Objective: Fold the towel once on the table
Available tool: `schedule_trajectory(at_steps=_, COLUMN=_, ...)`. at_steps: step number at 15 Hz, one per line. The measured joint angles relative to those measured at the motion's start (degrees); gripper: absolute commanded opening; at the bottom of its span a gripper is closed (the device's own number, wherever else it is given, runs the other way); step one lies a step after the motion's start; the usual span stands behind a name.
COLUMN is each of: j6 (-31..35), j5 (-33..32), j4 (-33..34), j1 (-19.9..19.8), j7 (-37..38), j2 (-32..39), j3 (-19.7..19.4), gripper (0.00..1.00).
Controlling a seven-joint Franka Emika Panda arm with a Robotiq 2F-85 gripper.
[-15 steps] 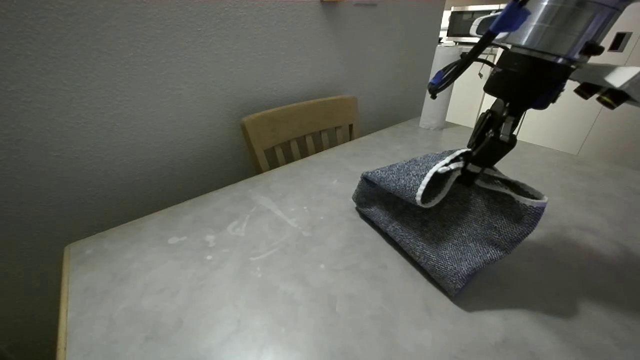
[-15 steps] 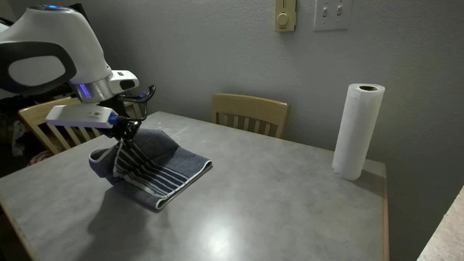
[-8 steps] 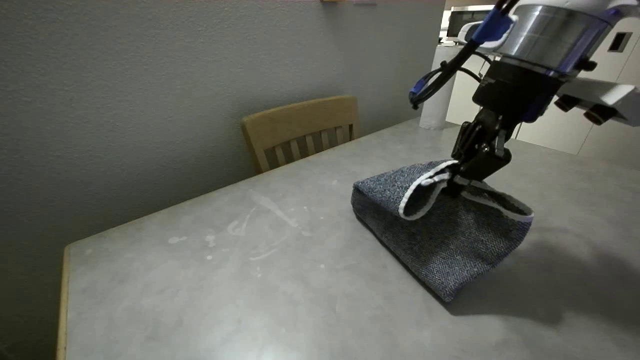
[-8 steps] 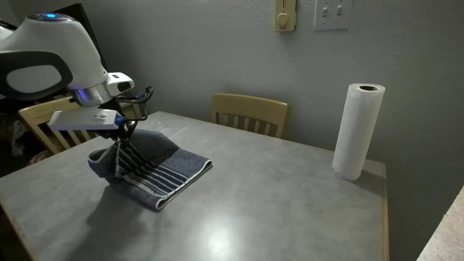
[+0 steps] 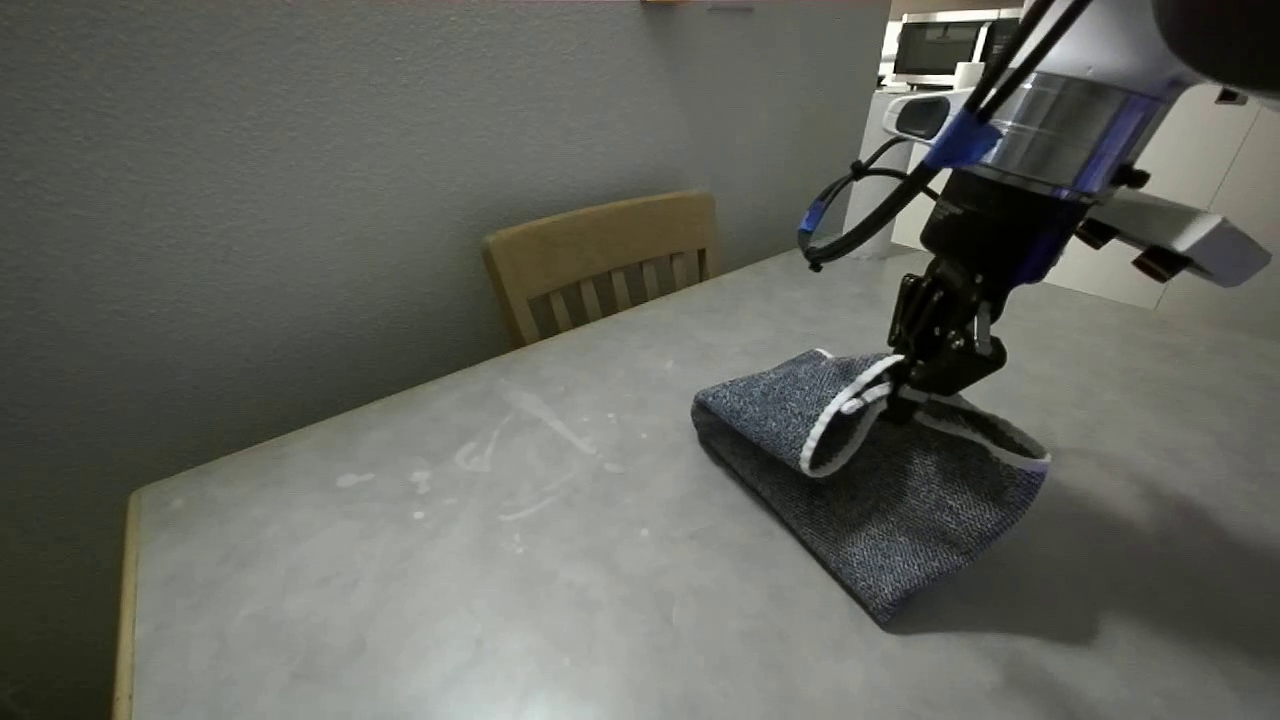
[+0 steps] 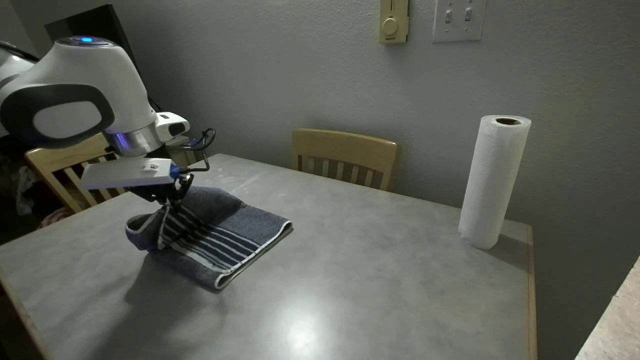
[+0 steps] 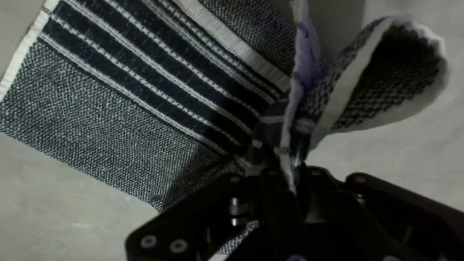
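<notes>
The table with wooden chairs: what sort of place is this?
Probably a kitchen or dining corner: wooden chairs by the table, a paper towel roll on it, and what looks like a microwave beyond.

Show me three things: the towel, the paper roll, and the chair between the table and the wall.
Towel (image 7: pixel 170 94): in the wrist view, on its striped band.
Paper roll (image 6: pixel 492 182): in an exterior view, on its white side.
Chair (image 5: pixel 600 240): in an exterior view, on its backrest's top rail.
</notes>
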Motion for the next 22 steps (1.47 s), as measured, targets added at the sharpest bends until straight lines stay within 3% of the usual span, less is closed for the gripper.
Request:
schedule_trajectory(at_steps=5, j6=-0.2, j5=-12.5, j4=0.0, j1=0.0, j7=9.6, j2=-0.4, j3=-3.0, gripper=0.02)
schedule_trajectory(at_steps=9, j6=-0.5, j5=-18.6, j4=0.1, j1=-0.2, j7=14.8, j2=-1.6, j3=-4.5, gripper=0.02)
schedule_trajectory(at_steps=16, j6=-1.7, j5=-24.1, j4=0.0, j1=-0.3, j7=22.9, j2=-1.2, j3=-6.3, gripper=0.02)
schedule_trajectory(at_steps=22, j6=1.7, j5=-23.6, j4=-1.8, j1=-2.5, j7=23.0, j2=2.1, j3=-7.2, gripper=0.02)
